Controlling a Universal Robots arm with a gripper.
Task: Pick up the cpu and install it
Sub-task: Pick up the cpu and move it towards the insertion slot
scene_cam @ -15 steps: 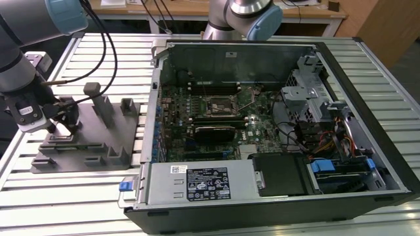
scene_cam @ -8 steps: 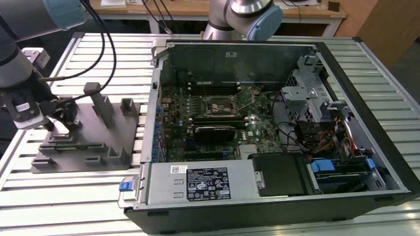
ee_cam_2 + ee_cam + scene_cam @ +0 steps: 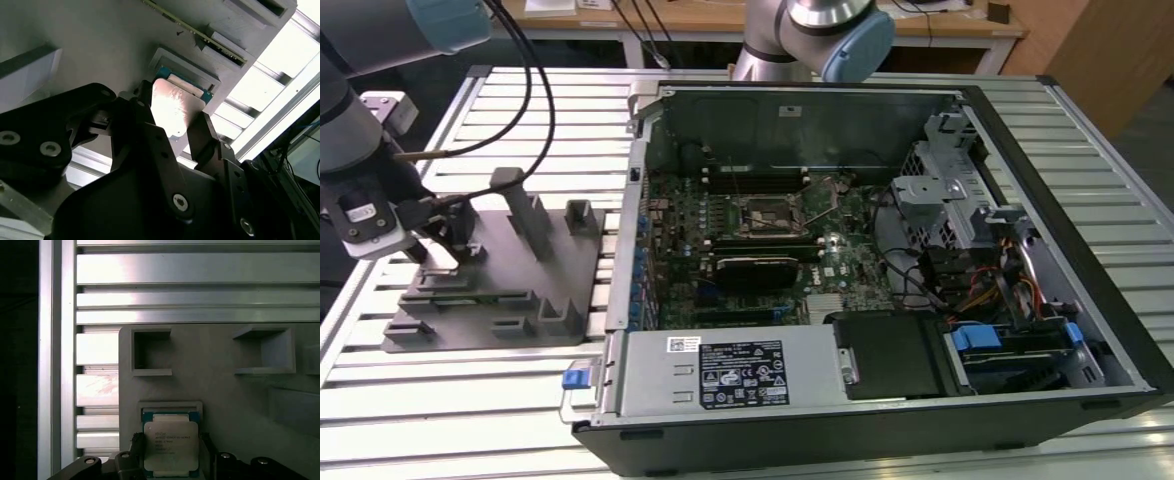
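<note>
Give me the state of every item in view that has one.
cpu: lying flat, metal top up, at its recess in the grey holder.
gripper: lowered to the holder, at the cpu.
grey holder: flat on the slatted table, posts upright.
computer case: on its side, panel off, inside exposed.
cpu socket: no pale chip seen in it.
</note>
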